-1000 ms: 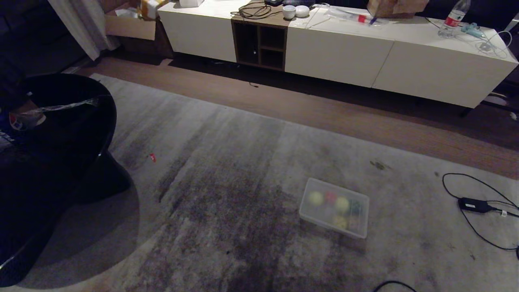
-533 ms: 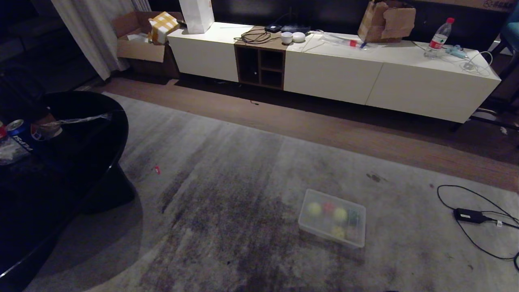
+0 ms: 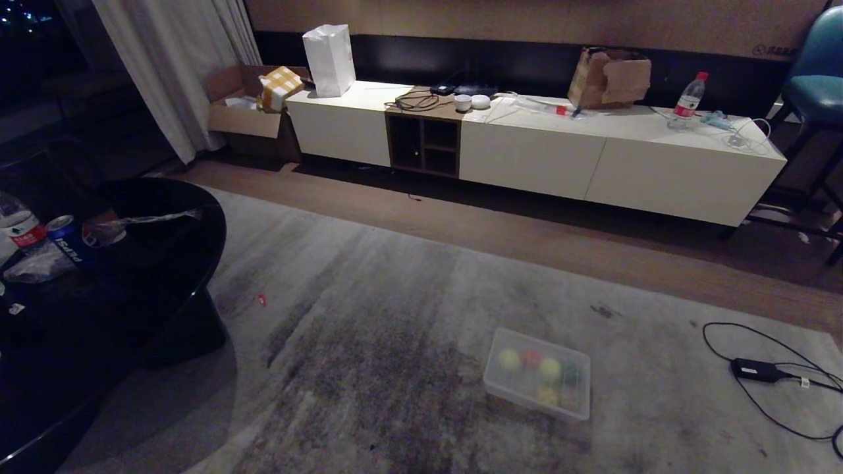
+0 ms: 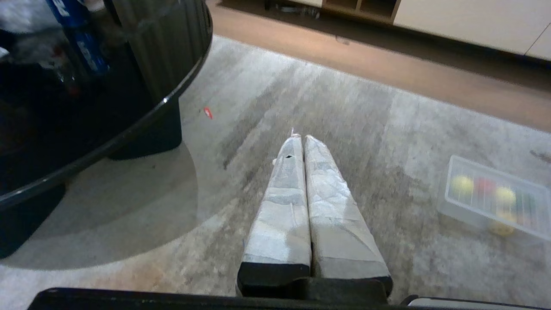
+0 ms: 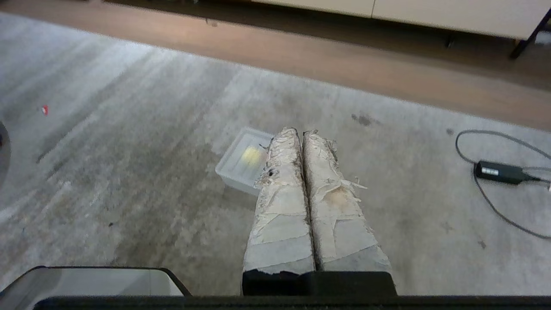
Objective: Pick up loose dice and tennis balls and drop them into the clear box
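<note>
A black round surface [image 3: 164, 217] sits at the rug's [image 3: 369, 289] left edge with a blue can [image 3: 66, 238] on it. The left gripper [image 4: 300, 140] hangs over the rug, pressed together and empty. The clear box [image 3: 500, 388] rests near the rug's front edge, with tennis balls [image 3: 508, 359] and dice [image 3: 531, 357] inside. The right gripper [image 5: 300, 132] is pressed together too, holding nothing. A black cord [image 3: 757, 370] lies by the rug's right edge.

Each pincer, left pincer [image 4: 304, 137] and right pincer [image 5: 302, 131], has long fingers wrapped in pale, frayed tape on a black base.
</note>
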Controlling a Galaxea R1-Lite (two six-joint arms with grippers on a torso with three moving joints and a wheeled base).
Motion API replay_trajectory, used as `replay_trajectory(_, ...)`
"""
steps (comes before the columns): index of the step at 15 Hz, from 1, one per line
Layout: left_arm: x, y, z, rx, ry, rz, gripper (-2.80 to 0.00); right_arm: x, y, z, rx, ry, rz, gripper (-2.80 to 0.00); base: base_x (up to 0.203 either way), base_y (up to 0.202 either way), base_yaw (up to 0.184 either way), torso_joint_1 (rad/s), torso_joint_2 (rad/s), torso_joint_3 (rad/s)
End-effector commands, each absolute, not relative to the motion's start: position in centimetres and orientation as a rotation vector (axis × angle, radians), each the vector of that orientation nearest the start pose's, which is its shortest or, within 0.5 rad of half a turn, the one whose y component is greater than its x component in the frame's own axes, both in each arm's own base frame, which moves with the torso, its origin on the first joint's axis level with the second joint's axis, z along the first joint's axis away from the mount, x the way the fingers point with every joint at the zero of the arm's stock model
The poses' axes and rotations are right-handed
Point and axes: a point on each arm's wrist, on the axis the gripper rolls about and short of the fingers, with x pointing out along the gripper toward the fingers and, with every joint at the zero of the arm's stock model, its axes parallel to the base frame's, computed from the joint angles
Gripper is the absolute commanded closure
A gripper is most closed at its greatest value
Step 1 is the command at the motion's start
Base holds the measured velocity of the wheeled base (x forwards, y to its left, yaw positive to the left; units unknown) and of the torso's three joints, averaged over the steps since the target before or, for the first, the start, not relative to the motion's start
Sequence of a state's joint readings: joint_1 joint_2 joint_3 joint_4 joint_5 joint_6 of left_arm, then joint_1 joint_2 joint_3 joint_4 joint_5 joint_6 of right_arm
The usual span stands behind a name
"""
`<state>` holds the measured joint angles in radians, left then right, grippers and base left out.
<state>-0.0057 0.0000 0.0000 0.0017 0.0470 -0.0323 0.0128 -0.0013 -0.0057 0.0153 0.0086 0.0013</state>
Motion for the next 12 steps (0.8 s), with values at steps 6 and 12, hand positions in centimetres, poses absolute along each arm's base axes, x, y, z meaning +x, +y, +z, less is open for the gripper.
replay_trajectory(6, -2.26, 0.12, 7.49, -0.031, 0.004, 0.043, 0.00, -2.33, -0.01, 7.54, 0.002, 0.011, 0.021, 0.00, 0.000, 0.000, 0.000, 0.003, 0.00, 0.130)
replay_trajectory(12, -2.26, 0.12, 7.51, -0.029, 0.002, 0.041, 0.00, -2.33, -0.01, 7.53, 0.002, 0.012, 0.022, 0.00, 0.001, 0.000, 0.038, 0.002, 0.00, 0.001)
